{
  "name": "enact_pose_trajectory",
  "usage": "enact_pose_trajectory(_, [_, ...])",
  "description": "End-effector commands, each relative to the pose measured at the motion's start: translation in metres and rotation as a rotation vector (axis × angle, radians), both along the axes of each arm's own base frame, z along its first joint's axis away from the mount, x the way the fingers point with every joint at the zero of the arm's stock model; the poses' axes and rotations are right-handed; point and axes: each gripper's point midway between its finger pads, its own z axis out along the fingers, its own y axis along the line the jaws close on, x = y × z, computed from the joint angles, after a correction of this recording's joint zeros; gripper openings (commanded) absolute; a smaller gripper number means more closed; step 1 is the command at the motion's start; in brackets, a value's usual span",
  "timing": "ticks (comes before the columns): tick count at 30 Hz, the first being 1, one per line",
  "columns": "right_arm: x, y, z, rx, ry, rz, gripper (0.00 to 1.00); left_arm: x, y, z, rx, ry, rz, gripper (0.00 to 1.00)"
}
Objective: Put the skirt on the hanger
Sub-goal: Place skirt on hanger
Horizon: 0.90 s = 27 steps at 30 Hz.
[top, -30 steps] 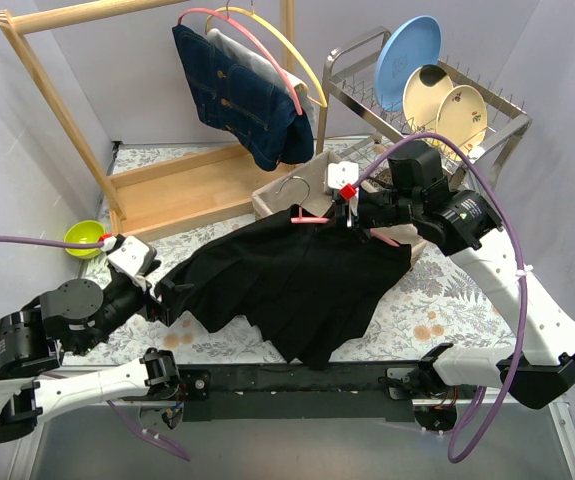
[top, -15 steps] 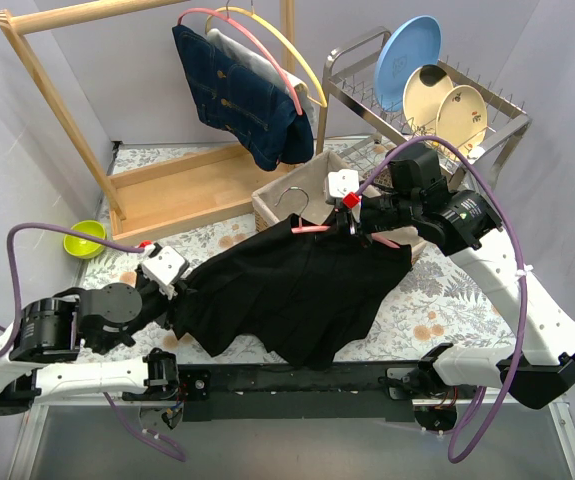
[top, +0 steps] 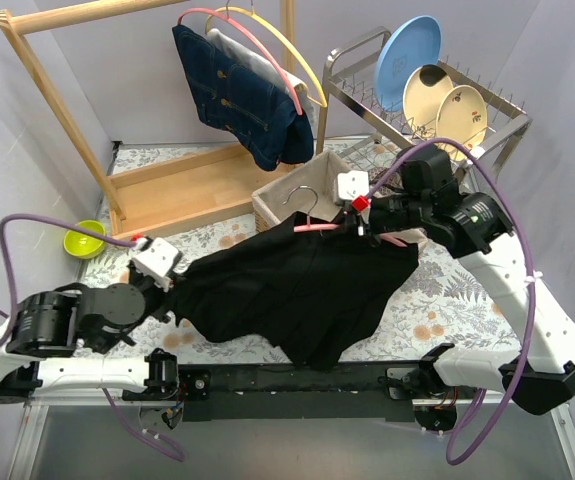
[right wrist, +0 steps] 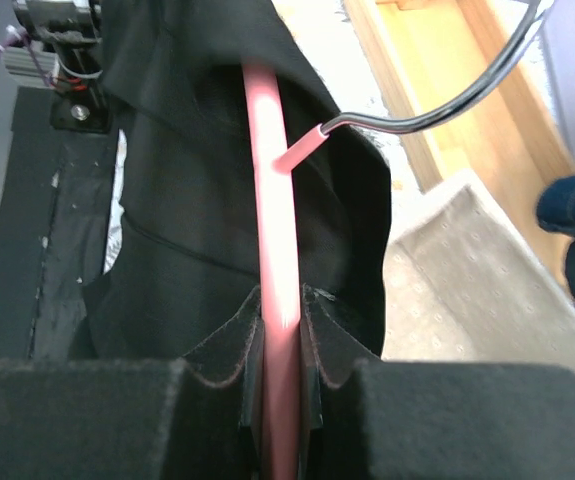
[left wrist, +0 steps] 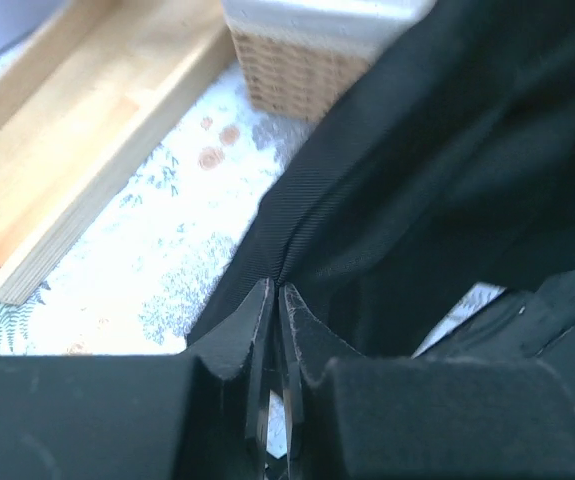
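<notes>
Far left in the overhead view, a green bowl (top: 84,238) sits on the table (top: 437,300) beside the wooden rack (top: 177,190). The left gripper (top: 170,284) is raised over the table at the left end of the skirt (top: 297,290). From above, its jaws cannot be made out. The left wrist view settles it: the fingers (left wrist: 242,325) are pressed together, and a fold of the black cloth's edge is pinched between their tips.

The skirt is held up over the middle of the table, its hem reaching the near edge. Its upper right part is gathered at the hanger (top: 317,227), just in front of the basket (top: 267,205).

The right gripper (top: 362,215) holds the hanger above the table. The right wrist view shows the fingers (right wrist: 232,355) clamped on the pink bar, with black cloth draped on both sides of it and the metal hook rising from the bar. The left wrist view shows neither hanger nor right arm, only the cloth, the basket, the rack base and the edge of the green bowl.

Only the overhead view takes in the whole denim garment (top: 237,95) hung on the rack and the dish rack (top: 492,125) at far right.
</notes>
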Motion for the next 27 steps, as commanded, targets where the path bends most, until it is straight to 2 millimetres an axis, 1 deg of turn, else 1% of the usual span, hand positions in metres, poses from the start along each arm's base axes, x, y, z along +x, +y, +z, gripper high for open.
enact_pose_trajectory(1, [-0.017,-0.021,0.029,0.064,-0.106,0.018,0.01,0.010,0.046,0.019,-0.016,-0.074,0.107,0.00])
enact_pose_trajectory(6, [-0.015,-0.038,0.029,0.068,-0.125,-0.033,0.01,0.011,0.056,0.024,-0.070,-0.092,0.108,0.00])
enact_pose_trajectory(10, [-0.013,-0.044,0.032,0.079,-0.130,-0.047,0.01,0.010,0.053,0.022,-0.061,-0.092,0.093,0.00])
enact_pose_trajectory(14, [-0.010,-0.053,0.039,0.094,-0.150,-0.081,0.01,0.010,0.057,0.022,-0.071,-0.096,0.092,0.00])
enact_pose_trajectory(19, [-0.007,-0.063,0.041,0.098,-0.157,-0.126,0.01,0.010,0.063,0.021,-0.094,-0.096,0.093,0.00])
enact_pose_trajectory(23, [-0.011,-0.063,0.047,0.117,-0.148,-0.119,0.01,0.010,0.057,0.019,-0.069,-0.093,0.086,0.00])
enact_pose_trajectory(25, [-0.011,-0.060,0.051,0.128,-0.135,-0.104,0.01,0.008,0.051,0.024,-0.066,-0.085,0.071,0.00])
enact_pose_trajectory(26, [-0.010,-0.059,0.052,0.128,-0.127,-0.101,0.01,0.008,0.049,0.026,-0.056,-0.087,0.065,0.03])
enact_pose_trajectory(27, [-0.006,-0.056,0.051,0.125,-0.116,-0.099,0.01,0.006,0.040,0.027,-0.035,-0.075,0.043,0.11])
